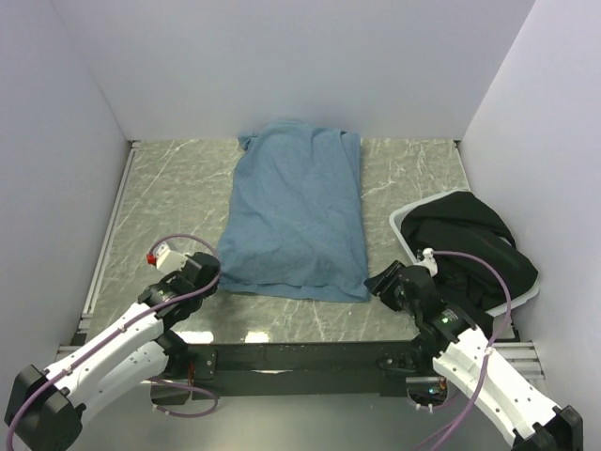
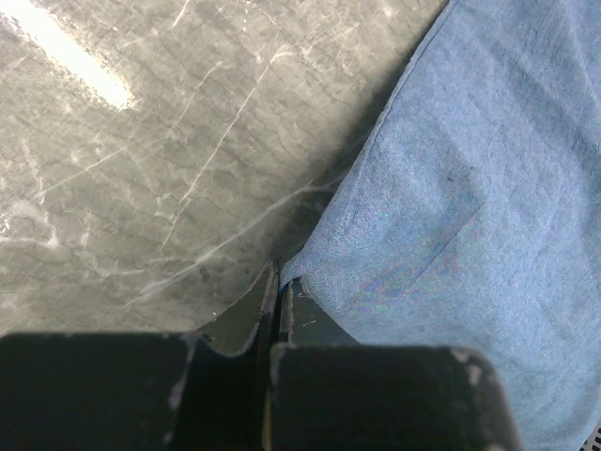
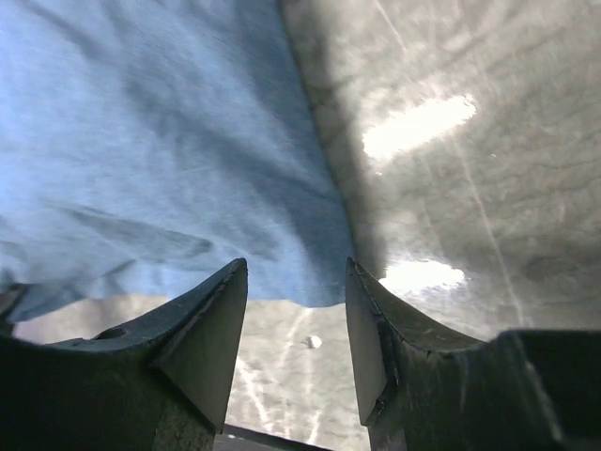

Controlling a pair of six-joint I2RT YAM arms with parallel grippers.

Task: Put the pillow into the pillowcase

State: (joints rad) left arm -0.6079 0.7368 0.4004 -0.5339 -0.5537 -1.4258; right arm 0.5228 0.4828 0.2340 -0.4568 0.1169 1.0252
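Left gripper [image 1: 202,272]: clenched at the near-left corner of the pillowcase [image 1: 296,211]. The wrist view shows it pressed closed with the cloth's corner touching its tips. Whether a fold is nipped cannot be told.
Pillowcase position: dusty-blue, lying lengthwise down the middle of the counter [image 1: 169,188], from close to the far edge toward the near edge. It lies flat like an empty sack.
Pillow: not visible in any view. Judged from the flat cloth not to be inside the pillowcase.
Handling: soft, light, limp cloth that will drape and bunch rather than hold a shape. Not fragile. A thin pinch could pull free under load.
Where to hold: judged best at the two near corners or along a hem. Which end is open cannot be told.
Right gripper [image 1: 387,282]: released, jaws standing apart at the near-right corner of the pillowcase. The corner's tip is seen between them, not pinched.
Basket [image 1: 402,224]: white, at the counter's right edge, holding a black fabric bundle [image 1: 470,244].
Writing: none legible. A faint rectangular patch shows in the cloth near the near-left corner, with no lettering.
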